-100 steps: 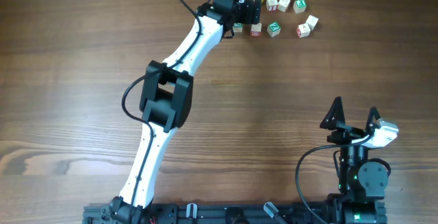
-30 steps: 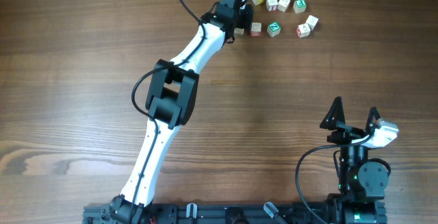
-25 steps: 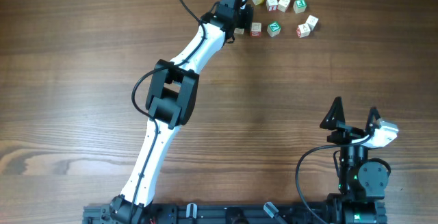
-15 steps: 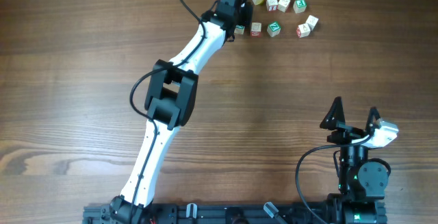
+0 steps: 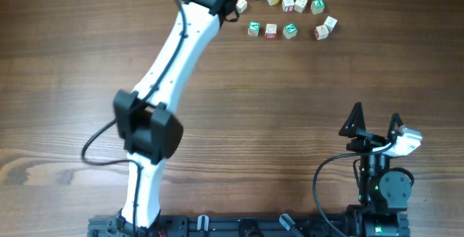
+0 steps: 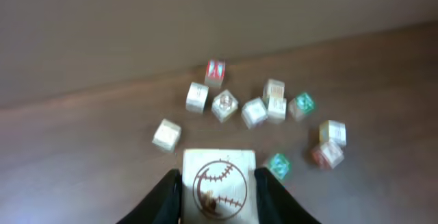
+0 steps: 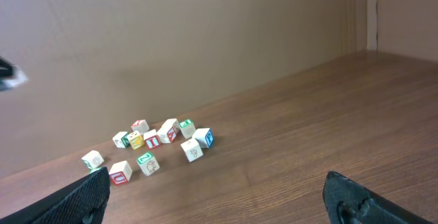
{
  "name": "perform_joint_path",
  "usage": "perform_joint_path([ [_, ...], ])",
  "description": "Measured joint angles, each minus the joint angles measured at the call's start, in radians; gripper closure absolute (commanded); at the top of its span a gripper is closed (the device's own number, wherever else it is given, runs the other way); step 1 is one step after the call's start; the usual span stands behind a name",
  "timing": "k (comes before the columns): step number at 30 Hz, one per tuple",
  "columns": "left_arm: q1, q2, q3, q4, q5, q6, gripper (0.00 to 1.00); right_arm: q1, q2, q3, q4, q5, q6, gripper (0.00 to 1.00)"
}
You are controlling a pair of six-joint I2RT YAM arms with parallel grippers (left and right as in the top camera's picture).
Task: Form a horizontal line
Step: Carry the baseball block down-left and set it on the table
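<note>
- The left arm (image 5: 174, 56) has risen well up since a second ago, lifting off the row.
- The left gripper (image 6: 217, 181), top middle, is pinched tight on a baseball cube (image 6: 219, 190).
- The row of three cubes (image 5: 270, 30) sits upper middle, just below the loose cubes (image 5: 301, 1).
- The right gripper (image 5: 375, 119) is lower right, fingers spread wide.

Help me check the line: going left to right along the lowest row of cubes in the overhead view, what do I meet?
green-faced cube → pale cube with a red edge → second green-faced cube → red-marked cube
</note>
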Motion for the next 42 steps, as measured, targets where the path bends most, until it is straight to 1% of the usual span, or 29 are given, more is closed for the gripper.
perform_joint_path([
  [5, 0.000, -0.063, 0.003, -0.235, 0.000, -0.023, 0.71, 0.000, 0.000, 0.000, 0.000, 0.000, 0.000, 0.00],
  [8, 0.000, -0.069, 0.004, -0.379, 0.000, -0.041, 0.75, 0.000, 0.000, 0.000, 0.000, 0.000, 0.000, 0.00],
  [12, 0.000, -0.069, 0.003, -0.555, 0.000, -0.095, 0.80, 0.000, 0.000, 0.000, 0.000, 0.000, 0.000, 0.00],
  [15, -0.002, -0.069, 0.003, -0.626, 0.000, -0.149, 0.81, 0.000, 0.000, 0.000, 0.000, 0.000, 0.000, 0.00],
  [17, -0.005, -0.069, 0.001, -0.639, 0.000, -0.183, 0.80, 0.000, 0.000, 0.000, 0.000, 0.000, 0.000, 0.00],
  [20, -0.014, -0.069, -0.026, -0.612, 0.000, -0.232, 0.80, 0.000, 0.000, 0.000, 0.000, 0.000, 0.000, 0.00],
  [22, -0.025, -0.069, -0.066, -0.561, 0.000, -0.259, 0.80, 0.000, 0.000, 0.000, 0.000, 0.000, 0.000, 0.00],
  [29, -0.079, -0.069, -0.303, -0.372, 0.000, -0.323, 0.80, 0.000, 0.000, 0.000, 0.000, 0.000, 0.000, 0.00],
  [34, -0.093, -0.069, -0.495, -0.250, -0.008, -0.380, 0.85, 0.000, 0.000, 0.000, 0.000, 0.000, 0.000, 0.00],
  [42, -0.093, -0.072, -0.684, -0.024, -0.068, -0.421, 0.85, 0.000, 0.000, 0.000, 0.000, 0.000, 0.000, 0.00],
])
